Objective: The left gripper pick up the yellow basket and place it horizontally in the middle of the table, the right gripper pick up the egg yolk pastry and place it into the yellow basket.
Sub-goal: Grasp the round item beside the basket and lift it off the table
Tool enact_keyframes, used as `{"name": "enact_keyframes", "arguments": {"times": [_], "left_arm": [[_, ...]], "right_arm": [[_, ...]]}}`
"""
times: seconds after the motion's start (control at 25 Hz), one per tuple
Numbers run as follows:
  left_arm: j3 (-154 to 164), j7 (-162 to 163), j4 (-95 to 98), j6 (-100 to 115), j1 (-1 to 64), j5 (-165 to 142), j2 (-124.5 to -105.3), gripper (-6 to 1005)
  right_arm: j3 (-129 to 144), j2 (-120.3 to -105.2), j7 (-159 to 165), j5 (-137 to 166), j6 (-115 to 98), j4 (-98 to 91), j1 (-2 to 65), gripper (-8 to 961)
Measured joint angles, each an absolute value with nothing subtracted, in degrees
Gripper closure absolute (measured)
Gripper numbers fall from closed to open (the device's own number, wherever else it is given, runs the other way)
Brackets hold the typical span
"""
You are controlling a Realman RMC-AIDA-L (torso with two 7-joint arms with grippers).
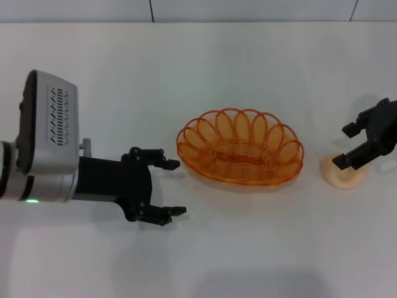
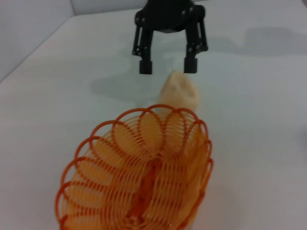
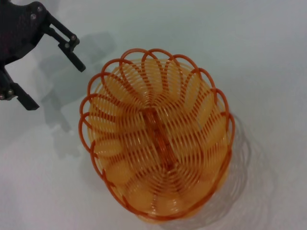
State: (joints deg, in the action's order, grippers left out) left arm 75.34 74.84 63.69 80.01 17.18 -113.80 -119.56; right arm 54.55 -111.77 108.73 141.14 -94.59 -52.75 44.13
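Note:
The yellow basket (image 1: 240, 149) lies lengthwise across the middle of the white table (image 1: 248, 254), empty. My left gripper (image 1: 173, 188) is open and empty, just left of the basket and apart from it. The egg yolk pastry (image 1: 343, 175) sits on the table right of the basket. My right gripper (image 1: 343, 146) is open, its fingers hanging over the pastry. The left wrist view shows the basket (image 2: 139, 177), the pastry (image 2: 180, 91) beyond it and the right gripper (image 2: 168, 67) above the pastry. The right wrist view shows the basket (image 3: 158, 139) and the left gripper (image 3: 56, 86).
The table's far edge meets a pale wall (image 1: 248, 9) at the back. Bare tabletop lies in front of the basket and behind it.

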Motion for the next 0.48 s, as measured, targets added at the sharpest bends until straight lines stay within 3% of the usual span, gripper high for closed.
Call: {"name": "enact_keyframes", "arguments": {"times": [0.2, 0.48], "left_arm": [[76.0, 74.9, 63.9, 80.0, 16.8, -113.5, -119.55, 185], [76.3, 74.9, 64.2, 80.0, 16.8, -113.5, -119.47, 185]], "right_arm": [[54.9, -111.93, 108.3, 141.4, -94.0, -52.6, 44.2, 97], [56.0, -112.0, 108.2, 141.8, -92.8, -51.2, 43.8, 289]]}}
